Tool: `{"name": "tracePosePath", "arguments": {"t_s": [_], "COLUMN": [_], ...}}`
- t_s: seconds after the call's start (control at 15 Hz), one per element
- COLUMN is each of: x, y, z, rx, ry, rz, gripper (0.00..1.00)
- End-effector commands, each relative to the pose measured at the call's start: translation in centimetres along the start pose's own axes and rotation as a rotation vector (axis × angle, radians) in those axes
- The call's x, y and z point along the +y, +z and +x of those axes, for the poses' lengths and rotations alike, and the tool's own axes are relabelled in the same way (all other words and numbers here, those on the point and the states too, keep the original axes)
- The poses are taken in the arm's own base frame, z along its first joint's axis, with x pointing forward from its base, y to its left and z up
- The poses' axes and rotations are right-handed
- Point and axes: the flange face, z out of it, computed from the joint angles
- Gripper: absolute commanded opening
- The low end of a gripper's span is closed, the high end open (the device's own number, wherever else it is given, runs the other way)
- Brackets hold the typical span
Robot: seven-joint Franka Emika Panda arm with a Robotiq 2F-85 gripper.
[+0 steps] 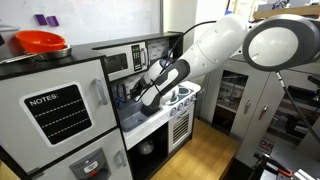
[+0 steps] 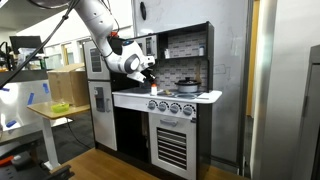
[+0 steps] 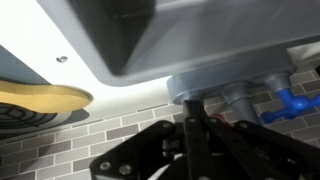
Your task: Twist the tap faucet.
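Grey tap faucet (image 3: 188, 90) — spout direction hidden — gripper (image 3: 193, 118) at its base.

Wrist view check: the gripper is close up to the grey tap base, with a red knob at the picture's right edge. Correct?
Not quite. The knob is blue, not red; the wrist view shows it at the right edge. The rest holds: the gripper is close up to the grey base of the tap faucet.

"NOTES:" in white, on black chalkboard panel (image 1: 58, 116), toy fridge door
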Motion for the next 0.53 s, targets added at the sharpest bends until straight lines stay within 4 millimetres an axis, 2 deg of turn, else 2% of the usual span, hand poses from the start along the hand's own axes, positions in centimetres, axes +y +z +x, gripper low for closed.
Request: {"name": "tracePosePath", "arguments": {"t_s": [0.0,0.2,0.33,0.47], "x": [-0.1,-0.6,-3.0,-6.6], "y": [0.3,-0.1,-1.4,-3.0], "z": [0.7,0.4,-0.5,-1.6], "rx": [-0.007,-0.047,-0.059,-0.054], "ry": [-0.038,-0.089,-0.111,-0.139], "rz": [0.047,0.035,0.045,0.083], "gripper": [0.0,0.0,0.0,0.0]}}
